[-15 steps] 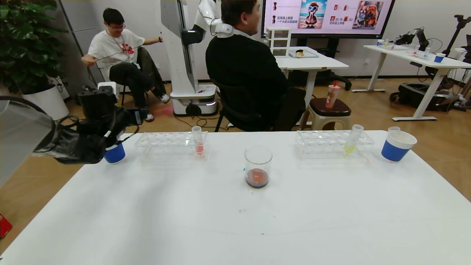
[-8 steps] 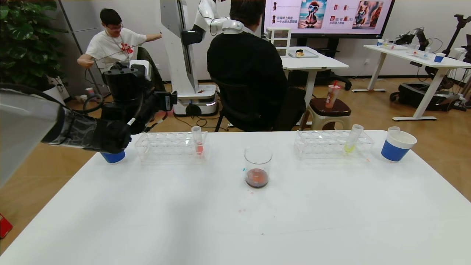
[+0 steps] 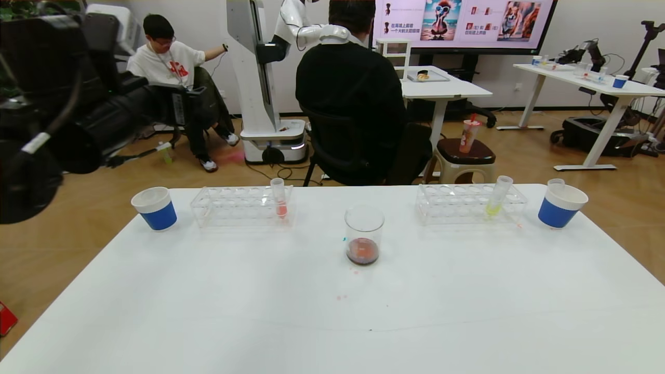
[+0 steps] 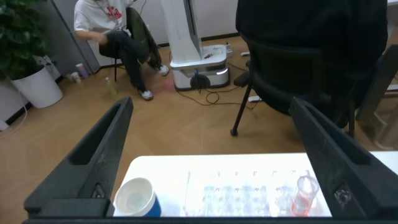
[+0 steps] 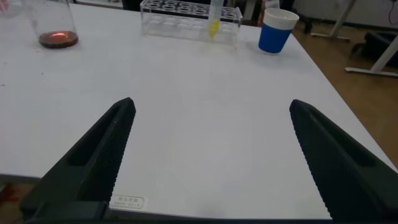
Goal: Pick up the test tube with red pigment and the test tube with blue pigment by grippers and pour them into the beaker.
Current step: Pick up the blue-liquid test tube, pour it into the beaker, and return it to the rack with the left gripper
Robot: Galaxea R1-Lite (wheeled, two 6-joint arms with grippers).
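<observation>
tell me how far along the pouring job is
Looks mostly done: the beaker already holds dark reddish liquid. Nothing is in hand: the left gripper is open and raised near the left rack, the right gripper open over bare table. No blue tube is visible.

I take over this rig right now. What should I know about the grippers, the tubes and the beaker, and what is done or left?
Left gripper: jaws open, empty, raised beyond the table's far left edge, above the left blue cup.
Right gripper: jaws open, empty, over the near right part of the table.
Beaker: table centre, dark reddish liquid at the bottom.
Left rack: one tube with reddish liquid.
Right rack: yellow-green tube.
Right blue cup: a clear tube stands in it.
Done: pouring seems finished. No blue-filled tube is in view.
Left: probably only parking.
</observation>
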